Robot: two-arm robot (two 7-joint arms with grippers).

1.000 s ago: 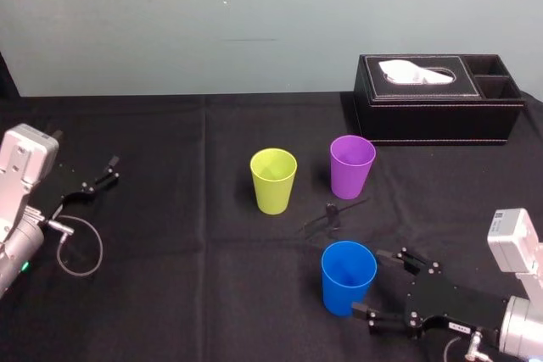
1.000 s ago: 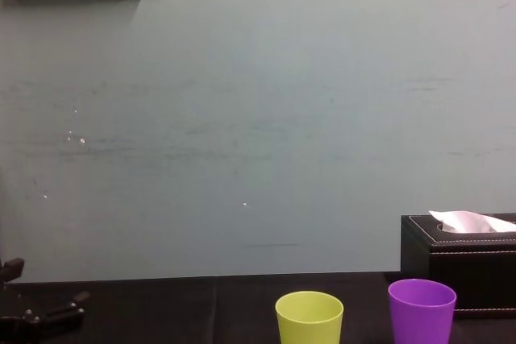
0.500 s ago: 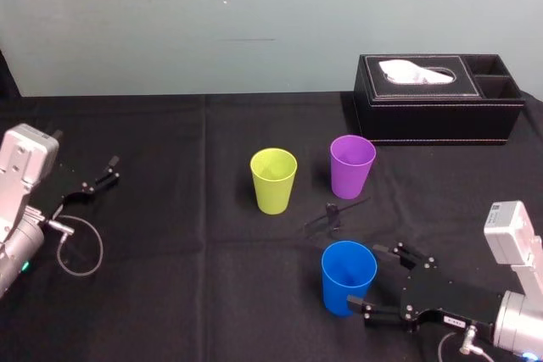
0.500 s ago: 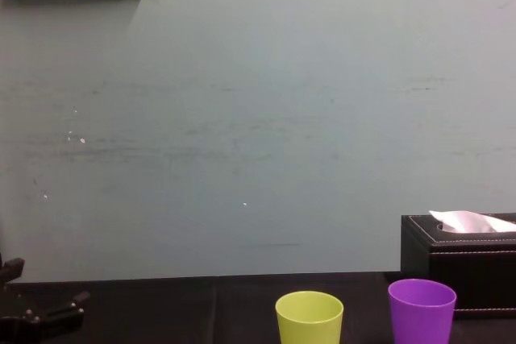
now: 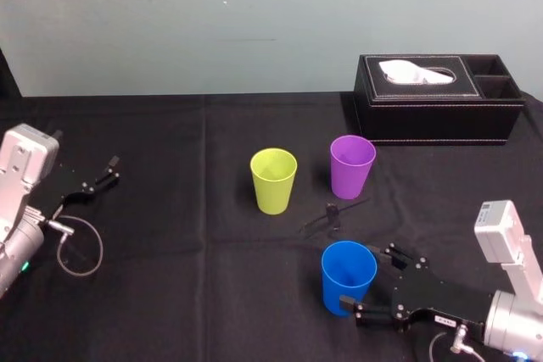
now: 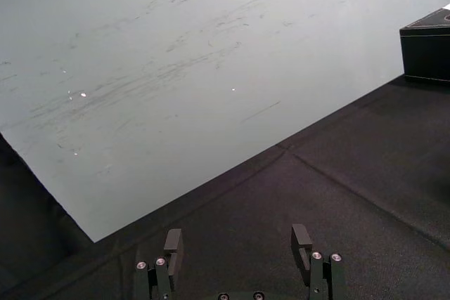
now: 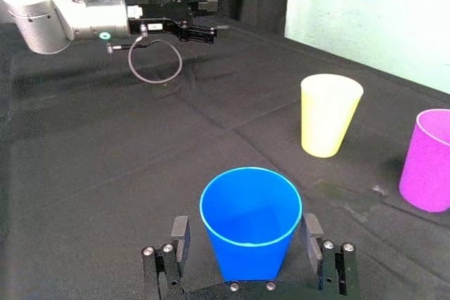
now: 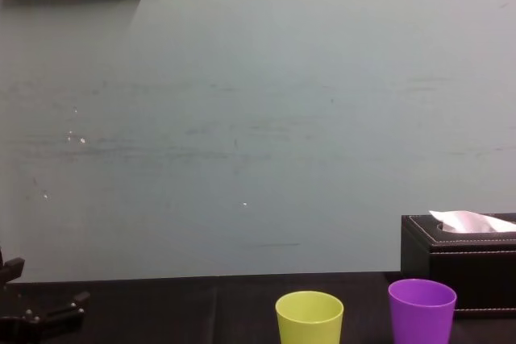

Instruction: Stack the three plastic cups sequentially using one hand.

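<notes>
Three plastic cups stand upright and apart on the black cloth: a yellow-green cup (image 5: 273, 180), a purple cup (image 5: 352, 165) to its right, and a blue cup (image 5: 348, 275) nearer the front. My right gripper (image 5: 367, 277) is open and level with the blue cup. In the right wrist view the blue cup (image 7: 251, 233) stands between the two fingers (image 7: 179, 235) with a small gap on each side. The yellow-green cup (image 7: 330, 114) and purple cup (image 7: 427, 159) stand beyond it. My left gripper (image 5: 106, 171) rests open at the far left with nothing between its fingers (image 6: 172, 240).
A black leather tissue box (image 5: 437, 99) sits at the back right behind the purple cup. A small dark mark (image 5: 333, 212) lies on the cloth between the blue and purple cups. A cable loop (image 5: 81, 247) hangs by the left arm.
My right gripper has slid leftward toward the blue cup, so its fingers now flank the cup more fully. The cups and the left arm have not moved.
</notes>
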